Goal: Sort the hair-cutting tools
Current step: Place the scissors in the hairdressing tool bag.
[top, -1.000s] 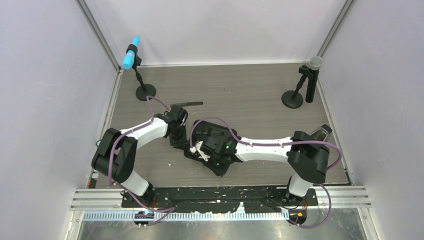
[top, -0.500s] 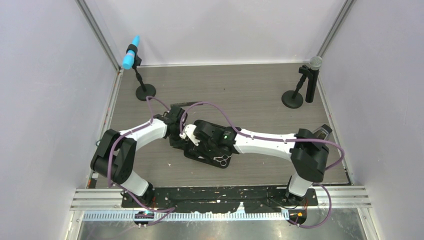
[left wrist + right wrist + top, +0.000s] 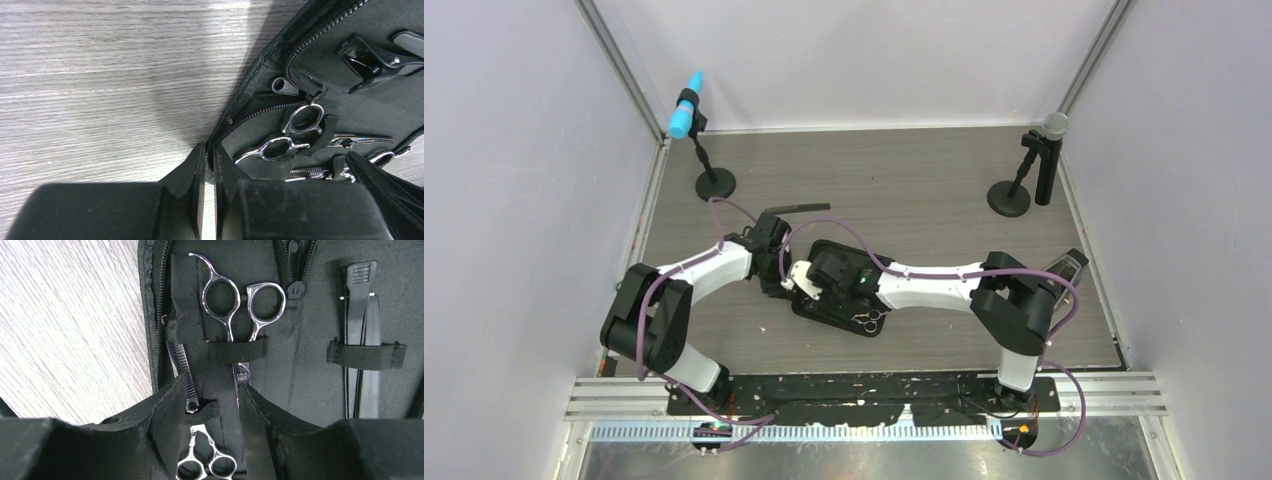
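Observation:
The black zip case lies open at mid-table. In the right wrist view one pair of silver scissors sits under an elastic strap, and a second pair with a toothed blade lies between my fingers. Two black clips sit under another strap. My right gripper is open and empty just above the case's inside. My left gripper is shut on the case's zip edge; scissor rings and a clip show beside it. The black comb lies on the table behind the case.
A microphone with a blue foam head on a round base stands at the back left, and a grey-headed one at the back right. Both arms meet over the case. Grey walls close in the table.
My right arm has swung back over the middle of the case, uncovering scissors at the case's near end. My left gripper has stayed on the case's edge.

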Motion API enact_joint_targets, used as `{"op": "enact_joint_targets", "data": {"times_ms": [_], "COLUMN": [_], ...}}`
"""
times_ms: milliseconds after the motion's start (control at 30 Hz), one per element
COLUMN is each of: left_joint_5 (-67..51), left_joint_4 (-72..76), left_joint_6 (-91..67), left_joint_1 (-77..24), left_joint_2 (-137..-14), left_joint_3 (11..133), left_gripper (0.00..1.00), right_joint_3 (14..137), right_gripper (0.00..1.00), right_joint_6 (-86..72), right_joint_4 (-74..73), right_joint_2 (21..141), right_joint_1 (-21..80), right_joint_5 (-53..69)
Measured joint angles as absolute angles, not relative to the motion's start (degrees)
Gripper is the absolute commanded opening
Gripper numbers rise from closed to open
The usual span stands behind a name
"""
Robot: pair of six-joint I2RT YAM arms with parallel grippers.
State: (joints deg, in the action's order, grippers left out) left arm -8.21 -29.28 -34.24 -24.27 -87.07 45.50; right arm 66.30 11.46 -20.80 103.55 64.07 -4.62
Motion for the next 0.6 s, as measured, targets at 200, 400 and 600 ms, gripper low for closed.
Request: {"op": "enact_joint_targets", "data": {"times_ms": [200,400,600], "left_joint_5": [-9.1,-9.2,-9.3], "left_joint_4": [-28.9,-28.9,-28.9], "left_joint_6": [-34.3,-34.3,-34.3], "left_joint_1": [-23.7,-23.6,-23.6], "left_joint_2": [-87.0,-87.0,-87.0], "left_joint_3": [45.2,45.2,45.2], "left_gripper": [0.09,0.09,0.09], "right_joint_3": [65.2,64.6,64.1], "right_gripper": [0.51,0.53,0.50], "right_joint_6": [12.3,12.8,12.9], "right_joint_4": [-19.2,-18.4,-17.3], "right_joint_2": [103.8,104.2,104.1], "right_joint_1": [64.1,64.1,64.1], "right_joint_5": [-3.6,-2.5,-1.5]}}
